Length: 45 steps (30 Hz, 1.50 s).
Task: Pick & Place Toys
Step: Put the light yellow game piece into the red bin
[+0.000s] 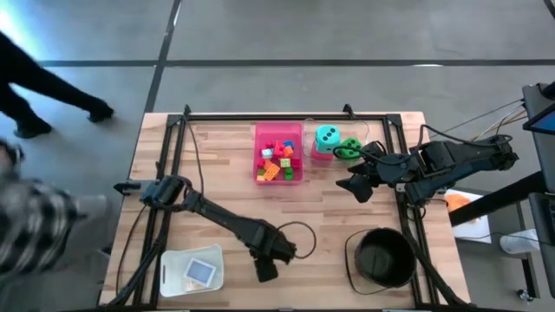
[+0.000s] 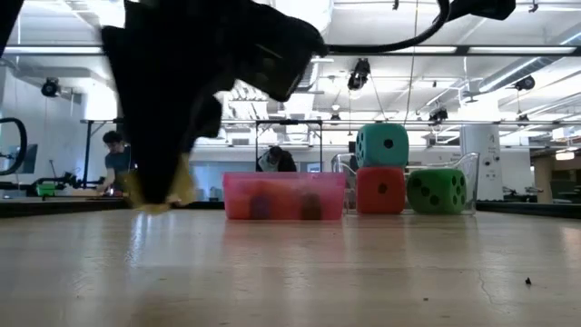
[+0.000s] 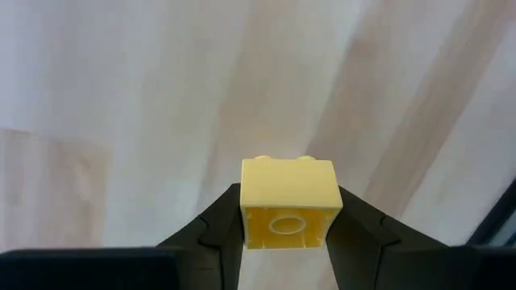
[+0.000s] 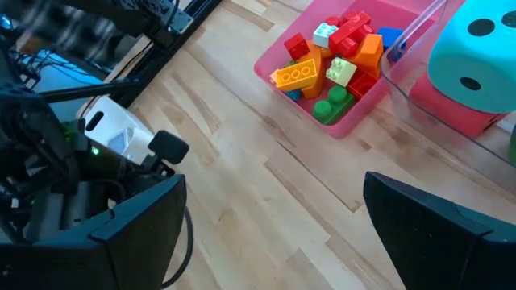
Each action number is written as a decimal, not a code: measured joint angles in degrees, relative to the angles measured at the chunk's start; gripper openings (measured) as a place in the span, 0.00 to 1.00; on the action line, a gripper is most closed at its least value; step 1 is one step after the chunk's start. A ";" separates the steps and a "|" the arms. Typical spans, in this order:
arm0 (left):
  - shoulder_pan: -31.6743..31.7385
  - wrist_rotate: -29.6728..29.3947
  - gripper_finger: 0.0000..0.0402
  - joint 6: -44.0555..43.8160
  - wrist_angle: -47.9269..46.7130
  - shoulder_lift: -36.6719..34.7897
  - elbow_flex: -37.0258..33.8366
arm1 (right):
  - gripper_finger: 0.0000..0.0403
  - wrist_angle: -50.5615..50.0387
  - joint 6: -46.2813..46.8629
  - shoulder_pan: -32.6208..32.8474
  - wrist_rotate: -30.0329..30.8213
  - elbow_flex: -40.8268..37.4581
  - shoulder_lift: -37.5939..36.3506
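Yellow brick clamped in left tool above pale wooden table.

Wood table: pink tray, black bucket, maybe clear tub
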 joint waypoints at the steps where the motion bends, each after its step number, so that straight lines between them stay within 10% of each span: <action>1: 0.44 -0.50 0.33 -0.52 0.19 -0.24 0.00 | 0.92 -0.02 0.04 0.01 0.00 0.00 0.00; 30: 15.02 -12.92 0.33 1.47 3.94 -13.55 -0.65 | 0.92 0.00 0.11 0.00 0.01 0.00 0.01; 45: 30.02 -11.96 0.33 -7.84 23.37 -34.69 -23.15 | 0.92 -0.01 0.10 0.01 0.02 0.00 0.01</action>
